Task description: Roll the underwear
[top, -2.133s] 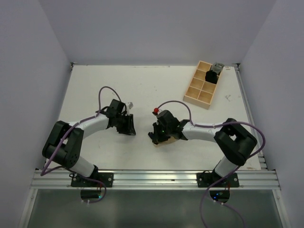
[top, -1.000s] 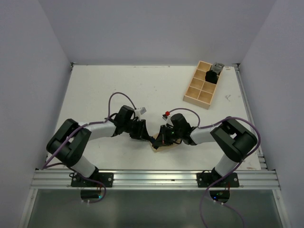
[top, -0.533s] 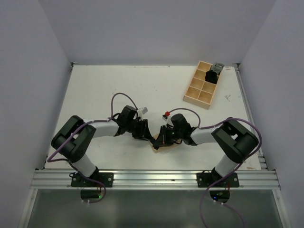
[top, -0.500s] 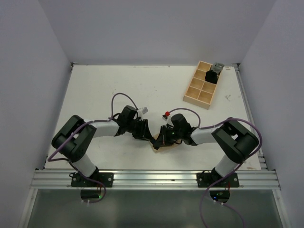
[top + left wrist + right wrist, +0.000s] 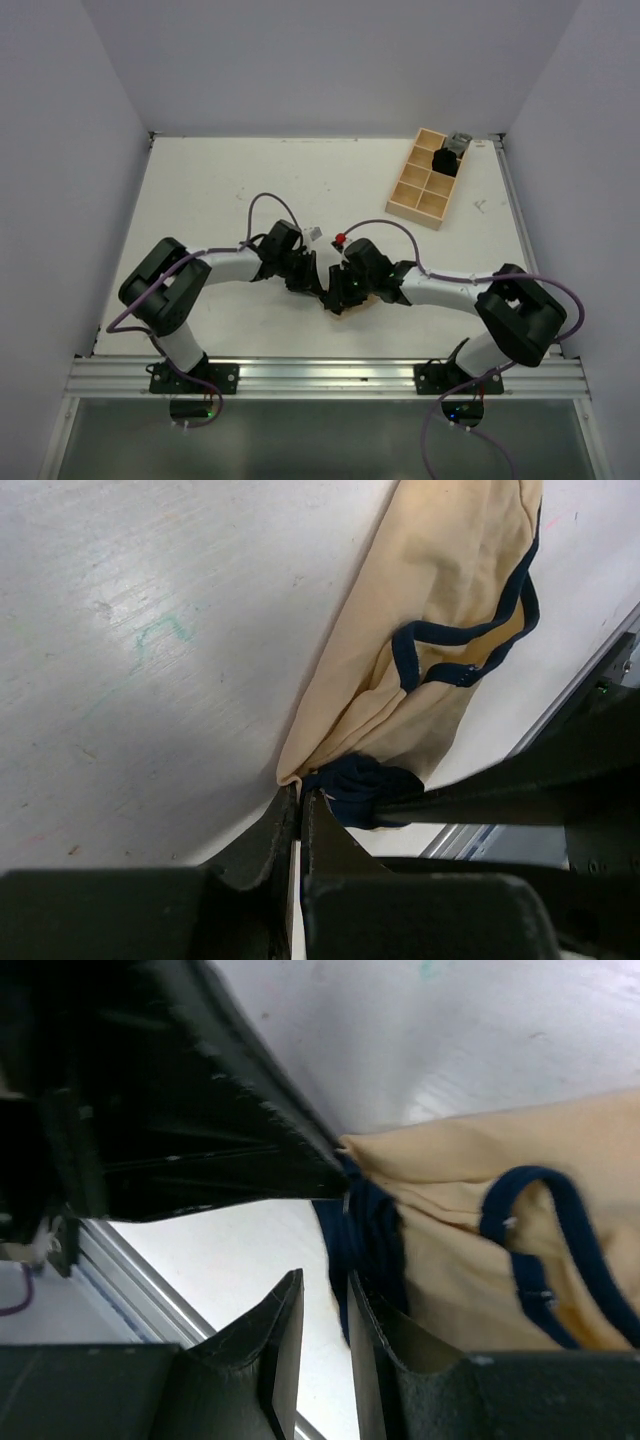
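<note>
Your left gripper [image 5: 298, 795] and right gripper [image 5: 323, 1280] crowd tip-to-tip at the underwear [image 5: 440, 600]; table [image 5: 250, 190] beyond lies open, tray [image 5: 413, 217] far-right.

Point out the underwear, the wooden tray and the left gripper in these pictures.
underwear [image 5: 440, 610]: left wrist view, middle of the tan fabric.
wooden tray [image 5: 412, 214]: top external view, its near wall.
left gripper [image 5: 298, 798]: left wrist view, between its closed fingertips.

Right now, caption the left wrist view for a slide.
Left fingers pinch one corner of tan, dark-trimmed fabric underwear on white table.

Soft matt cloth underwear [image 5: 440, 610], smooth, scuffed, faintly glossy table [image 5: 150, 630]; partly filled pale wood tray [image 5: 413, 214]
</note>
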